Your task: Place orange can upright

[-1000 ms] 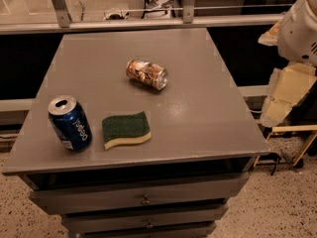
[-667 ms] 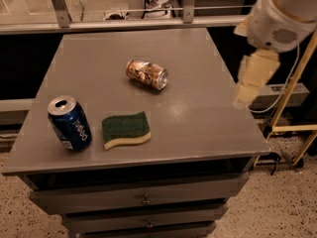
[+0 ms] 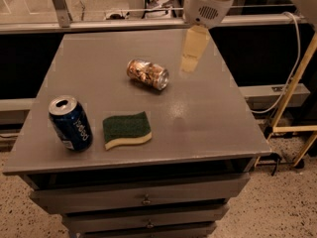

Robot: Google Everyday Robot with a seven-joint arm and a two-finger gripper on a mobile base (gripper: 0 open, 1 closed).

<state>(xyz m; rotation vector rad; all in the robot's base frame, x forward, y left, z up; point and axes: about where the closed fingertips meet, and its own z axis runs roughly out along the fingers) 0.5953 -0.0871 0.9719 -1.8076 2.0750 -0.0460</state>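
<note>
The orange can (image 3: 147, 74) lies on its side near the middle of the grey table top (image 3: 99, 58), with one silver end facing right. Its print is orange-brown with cream and dark mottling. My gripper (image 3: 190, 58) hangs from the white arm (image 3: 208, 4) above the table, just right of the can and a little behind it. It is apart from the can and holds nothing that I can see.
A blue Pepsi can (image 3: 70, 123) stands upright at the front left. A green and yellow sponge (image 3: 126, 129) lies beside it near the front edge. Drawers (image 3: 143, 200) sit under the top. A wooden frame (image 3: 292, 98) and cable stand to the right.
The arm has swung in from the right edge of the view to above the table, so the gripper is now close beside the orange can. The can, sponge and blue can have not moved.
</note>
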